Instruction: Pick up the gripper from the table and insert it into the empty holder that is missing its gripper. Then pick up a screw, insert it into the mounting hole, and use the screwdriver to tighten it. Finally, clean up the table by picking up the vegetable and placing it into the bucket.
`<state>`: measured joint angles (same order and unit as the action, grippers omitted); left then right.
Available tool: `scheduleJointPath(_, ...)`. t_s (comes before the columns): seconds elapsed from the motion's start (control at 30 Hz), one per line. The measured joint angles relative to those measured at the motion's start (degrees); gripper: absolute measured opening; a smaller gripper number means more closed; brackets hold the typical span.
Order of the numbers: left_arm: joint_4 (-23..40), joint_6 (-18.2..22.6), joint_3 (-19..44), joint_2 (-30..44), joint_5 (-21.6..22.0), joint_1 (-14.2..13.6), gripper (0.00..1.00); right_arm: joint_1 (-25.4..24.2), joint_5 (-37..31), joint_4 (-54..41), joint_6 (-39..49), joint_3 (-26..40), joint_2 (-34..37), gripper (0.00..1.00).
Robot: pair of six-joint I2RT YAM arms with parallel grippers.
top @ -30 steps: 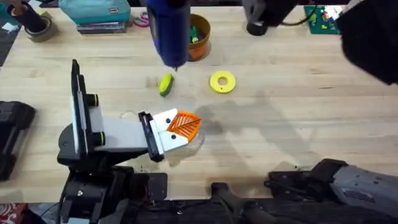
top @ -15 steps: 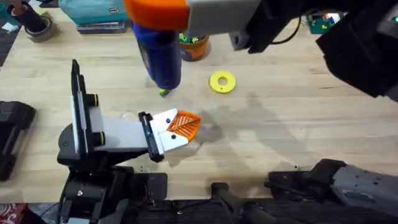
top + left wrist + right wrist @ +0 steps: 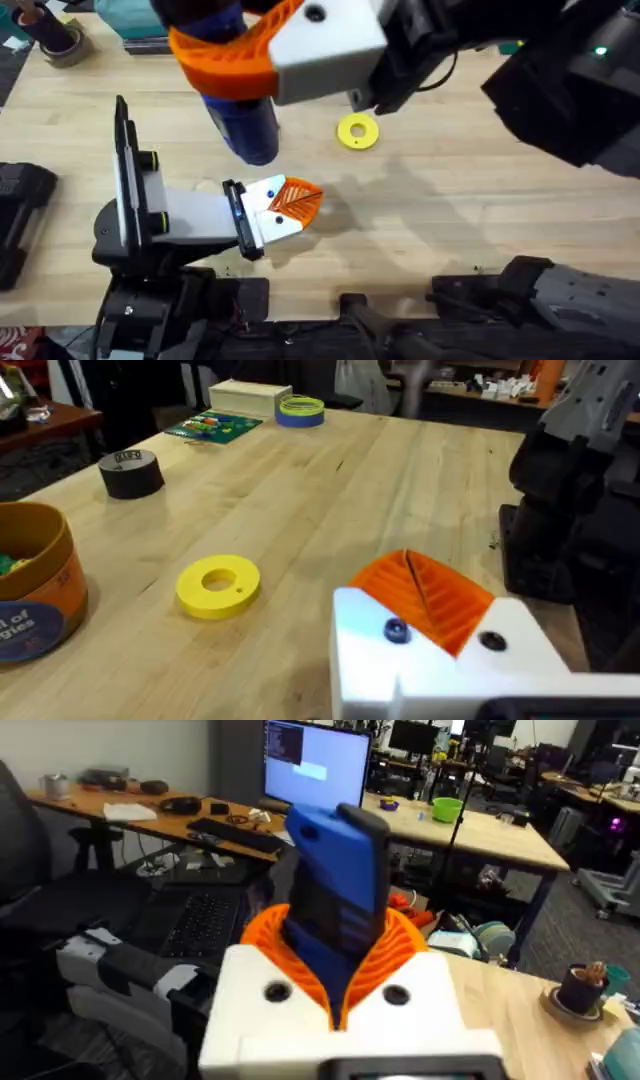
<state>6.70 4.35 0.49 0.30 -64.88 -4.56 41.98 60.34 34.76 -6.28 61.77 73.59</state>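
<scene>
High over the far side of the table, my right gripper (image 3: 250,60) is pinching the blue screwdriver (image 3: 243,125) between its orange ribbed pads (image 3: 395,955), with the tool's body standing up through them in the right wrist view. From overhead the screwdriver is hanging point-down, and its lower end is sitting just above and to the left of my left gripper (image 3: 290,205).

That left gripper is lying low over the table, near its front edge. Its white holder (image 3: 430,665) is carrying the orange gripper (image 3: 425,595); I cannot tell whether it is spread or pressed together. Beside it a yellow ring (image 3: 218,584) is lying flat on the wood. The orange bucket (image 3: 30,605) is standing farther off, at the edge of the left wrist view. It is bearing white lettering, and I am reading only the fragment "l of". A black tape roll (image 3: 131,472) is sitting beyond it.

Compared with a second ago, my right arm is looming much larger under the overhead camera. The screwdriver is lying nearer my left gripper. It is now covering the spot where the vegetable lay, and my gripper is covering the bucket.
</scene>
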Motion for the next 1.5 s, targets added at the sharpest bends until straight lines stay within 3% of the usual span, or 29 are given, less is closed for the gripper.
scheduleJointPath(1.13,0.00,0.00,0.00,0.00,0.00,0.00,0.006,2.78,-0.03,0.42,4.41,-6.05,0.69,0.021)
scheduleJointPath(1.5,0.00,0.01,0.00,0.00,0.00,0.00,0.006,2.91,-0.97,7.96,3.90,-11.12,0.69,0.021)
